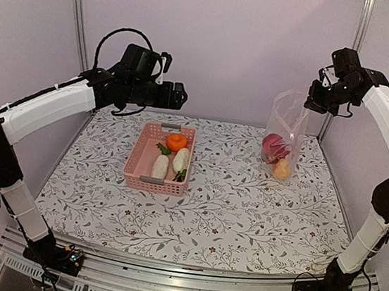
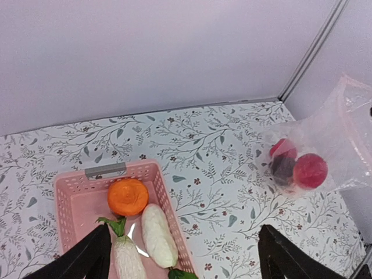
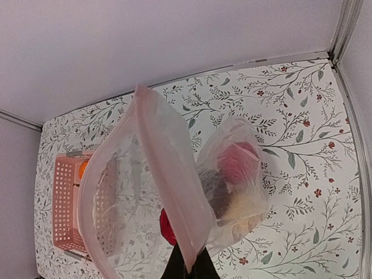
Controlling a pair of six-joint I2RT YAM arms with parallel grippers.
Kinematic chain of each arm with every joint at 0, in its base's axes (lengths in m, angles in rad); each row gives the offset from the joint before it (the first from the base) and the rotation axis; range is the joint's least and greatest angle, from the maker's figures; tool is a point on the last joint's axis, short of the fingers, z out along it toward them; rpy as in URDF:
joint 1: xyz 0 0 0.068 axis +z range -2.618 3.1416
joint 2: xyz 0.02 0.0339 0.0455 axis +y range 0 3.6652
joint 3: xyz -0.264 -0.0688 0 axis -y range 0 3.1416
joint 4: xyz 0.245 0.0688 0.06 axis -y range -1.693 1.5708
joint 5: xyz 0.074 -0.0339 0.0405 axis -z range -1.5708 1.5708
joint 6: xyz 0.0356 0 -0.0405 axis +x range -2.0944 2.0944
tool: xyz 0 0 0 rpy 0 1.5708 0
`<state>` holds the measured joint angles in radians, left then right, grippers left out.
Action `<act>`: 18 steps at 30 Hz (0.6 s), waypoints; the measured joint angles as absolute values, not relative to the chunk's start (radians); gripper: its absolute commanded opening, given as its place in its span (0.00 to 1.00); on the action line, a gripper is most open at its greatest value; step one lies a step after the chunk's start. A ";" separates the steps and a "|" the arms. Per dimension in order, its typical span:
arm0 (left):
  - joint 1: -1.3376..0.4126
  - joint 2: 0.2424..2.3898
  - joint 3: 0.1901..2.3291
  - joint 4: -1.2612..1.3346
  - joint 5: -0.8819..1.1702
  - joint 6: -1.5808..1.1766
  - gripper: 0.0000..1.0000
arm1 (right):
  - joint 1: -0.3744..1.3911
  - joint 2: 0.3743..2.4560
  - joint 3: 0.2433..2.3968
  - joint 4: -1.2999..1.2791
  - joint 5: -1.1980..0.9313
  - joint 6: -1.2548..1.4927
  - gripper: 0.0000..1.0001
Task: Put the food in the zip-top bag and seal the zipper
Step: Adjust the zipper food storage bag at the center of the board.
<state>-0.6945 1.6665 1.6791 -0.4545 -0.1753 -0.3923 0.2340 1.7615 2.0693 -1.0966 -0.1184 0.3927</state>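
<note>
Got the left pincer (image 1: pixel 180 95) spread wide, gripping nothing, hanging above the far end of the pink basket (image 1: pixel 134 161). Got the right pincer (image 1: pixel 315 98) pinched shut on the top edge of the zip-top bag (image 1: pixel 288 118), mouth gaping, bottom down on the bench (image 1: pixel 243 215). Inside it: a red piece (image 1: pixel 273 142), a dark purple piece (image 2: pixel 283 168), a yellow-orange piece (image 1: pixel 282 169). Over in the basket, well apart from the bag: an orange round piece (image 1: pixel 176 142) plus two white radishes (image 1: pixel 161 166). Flowery bench cover, plain lilac walls (image 1: pixel 229 36).
</note>
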 measured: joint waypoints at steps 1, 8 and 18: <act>-0.687 1.666 1.657 -0.462 -0.190 -0.390 0.89 | 0.224 1.749 2.069 -1.096 -0.102 0.384 0.00; -0.631 1.671 1.571 -0.471 -0.159 -0.435 1.00 | 0.363 1.703 1.875 -1.026 -0.101 0.347 0.00; -0.562 1.685 1.416 -0.357 0.001 -0.475 0.98 | 0.427 1.748 1.721 -0.976 -0.217 0.363 0.00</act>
<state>-0.5617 1.6852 1.4158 -0.3573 0.0006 -0.4751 0.4267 1.7485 1.7214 -0.9756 -0.2169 0.3626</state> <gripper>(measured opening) 0.996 0.004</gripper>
